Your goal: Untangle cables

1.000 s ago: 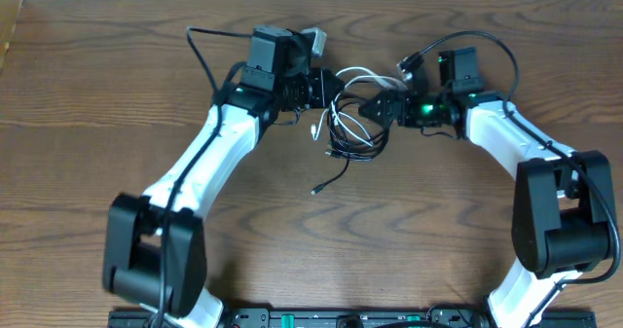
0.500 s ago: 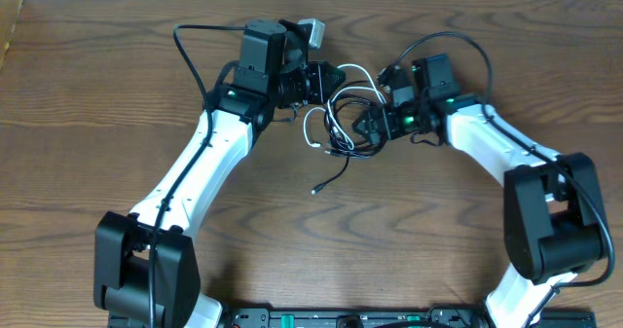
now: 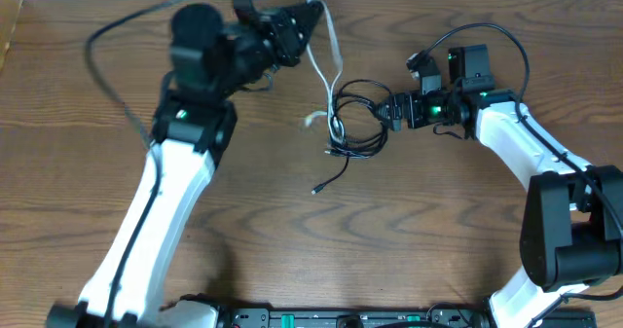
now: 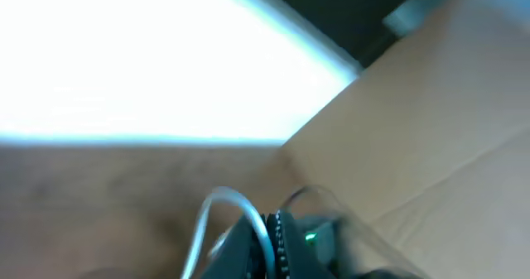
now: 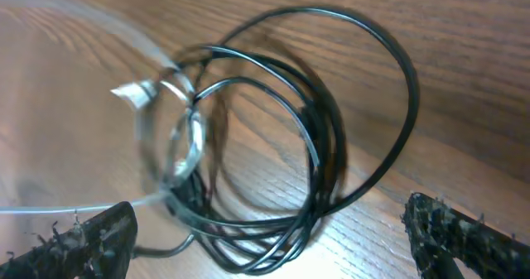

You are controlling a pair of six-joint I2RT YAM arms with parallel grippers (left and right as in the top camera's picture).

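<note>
Left end effector (image 3: pixel 308 11) pinches the floppy thin white cord (image 3: pixel 332 75); right end effector (image 3: pixel 384 109), spread wide, should probably grab one springy black cord loop (image 5: pixel 331 167).

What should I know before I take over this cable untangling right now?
Left pincer: shut on the white cable, held up near the far edge of the table.
Right pincer: open, low at the right edge of the black cables, gripping nothing.
The black cables lie coiled together mid-table, with one plug end trailing toward the near side. The white cable's lower part overlaps the coil's left side.
Done: white cable partly lifted.
Left: draw it clear, probably pinning the coil with the right pincer, then separate the black cables.
</note>
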